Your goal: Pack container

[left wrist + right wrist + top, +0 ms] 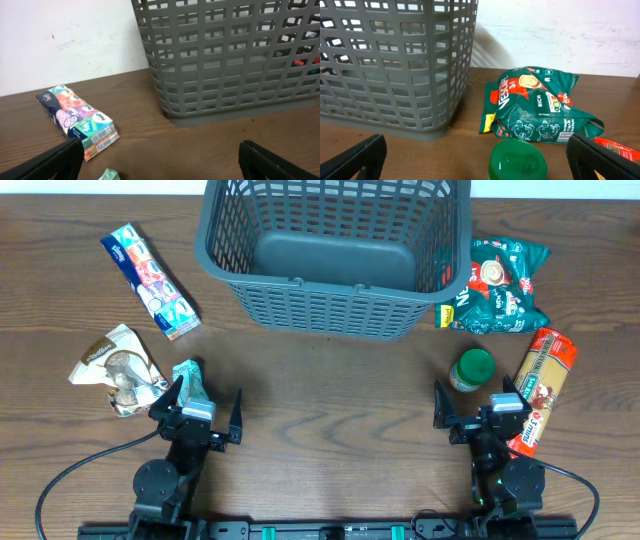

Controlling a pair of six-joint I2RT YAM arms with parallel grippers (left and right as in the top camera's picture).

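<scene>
The dark grey slotted container [330,300] stands at the back middle of the table; its bottom is bare. It also shows in the left wrist view [225,65] and the right wrist view [395,65]. My left gripper [197,418] is open and empty near the front left, its fingers wide apart [160,160]. A small teal packet [190,377] lies just ahead of it. My right gripper [478,415] is open and empty near the front right [475,160]. A green-lidded jar [472,370] stands just ahead of it, between its fingers in the right wrist view [518,161].
A blue tissue pack [150,268] lies at the left [77,122]. A beige crumpled packet [115,365] lies left of my left gripper. A green Nescafe bag [497,285] lies right of the container [535,107]. An orange pasta packet [540,385] lies at the far right.
</scene>
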